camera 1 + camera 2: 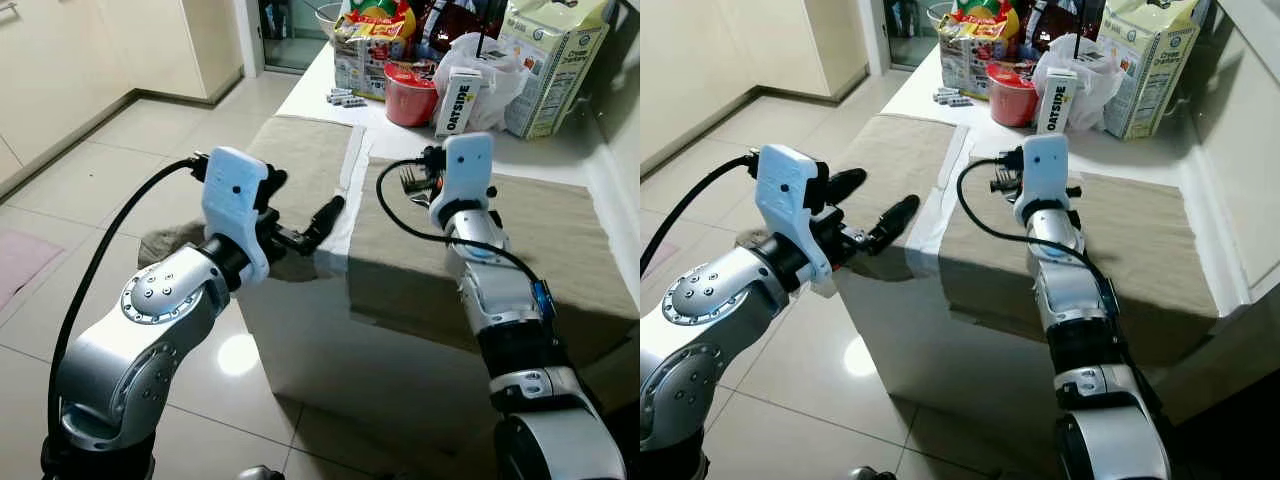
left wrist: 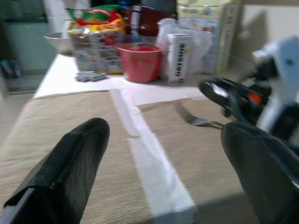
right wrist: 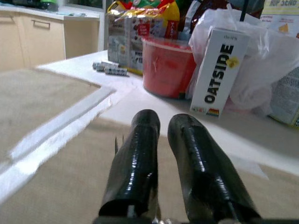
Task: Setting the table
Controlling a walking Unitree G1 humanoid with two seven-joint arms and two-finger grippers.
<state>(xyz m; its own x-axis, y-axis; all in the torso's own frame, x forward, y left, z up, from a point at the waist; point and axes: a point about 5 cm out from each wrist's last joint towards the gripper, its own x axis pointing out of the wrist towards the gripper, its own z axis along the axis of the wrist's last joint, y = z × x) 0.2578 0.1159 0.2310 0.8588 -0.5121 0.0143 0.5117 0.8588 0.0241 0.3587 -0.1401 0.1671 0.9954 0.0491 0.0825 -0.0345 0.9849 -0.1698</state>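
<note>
A fork [image 2: 198, 120] lies beneath the empty right hand [image 3: 161, 140] on the right placemat [image 1: 560, 235], tines toward twelve o'clock. The left hand [image 1: 875, 208] is held spread wide, empty, above the left placemat [image 1: 300, 150] at the desk [image 1: 320, 95] edge.

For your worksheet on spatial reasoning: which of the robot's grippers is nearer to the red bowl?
Right. The right gripper, holding nothing, is over the right placemat, just short of the red bowl. The left gripper, open, sits farther back over the left placemat.
</note>
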